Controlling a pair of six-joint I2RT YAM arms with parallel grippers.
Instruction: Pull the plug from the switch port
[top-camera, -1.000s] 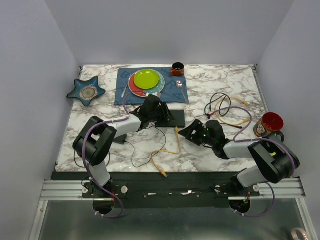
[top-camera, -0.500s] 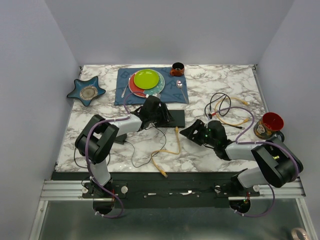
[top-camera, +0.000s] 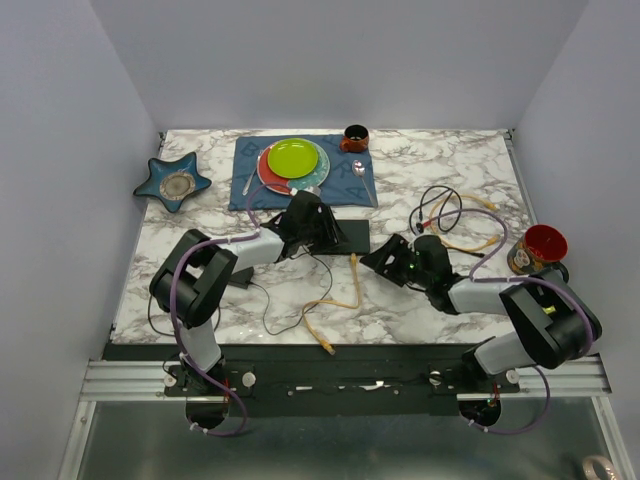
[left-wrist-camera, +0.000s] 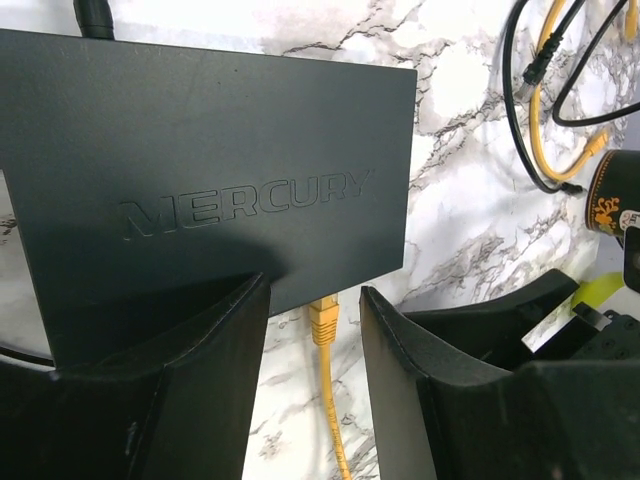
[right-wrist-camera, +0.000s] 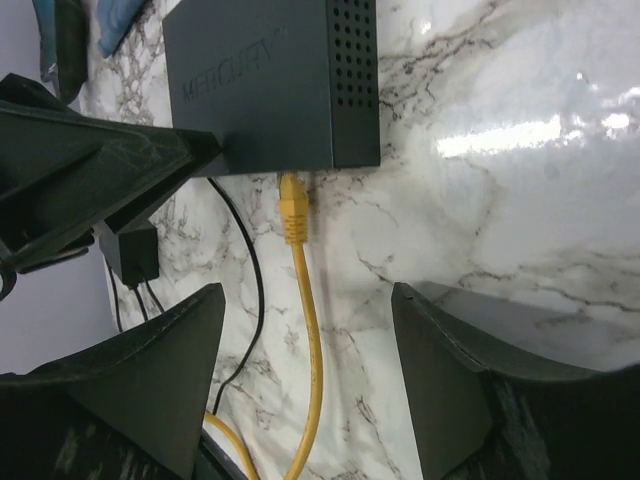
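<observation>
The switch (top-camera: 345, 236) is a flat matte-black box on the marble table; it also shows in the left wrist view (left-wrist-camera: 200, 170) and the right wrist view (right-wrist-camera: 270, 80). A yellow plug (left-wrist-camera: 323, 322) sits in a port on its near edge, and its yellow cable (top-camera: 345, 295) runs toward the table front. The plug also shows in the right wrist view (right-wrist-camera: 292, 215). My left gripper (left-wrist-camera: 314, 292) is open over the switch's near edge, with the plug between its fingers and not touched. My right gripper (right-wrist-camera: 305, 290) is open, just short of the plug, with the cable lying between its fingers.
A small black power brick (right-wrist-camera: 130, 250) on a thin black cord lies left of the cable. A coil of black and yellow cables (top-camera: 455, 215) and a red-topped cup (top-camera: 540, 245) are at the right. A blue mat with plates (top-camera: 292, 158), a brown mug (top-camera: 354, 137) and a star dish (top-camera: 173, 182) are at the back.
My right gripper has edged a little farther toward the switch. My left gripper has barely moved. The plug stays in the port.
</observation>
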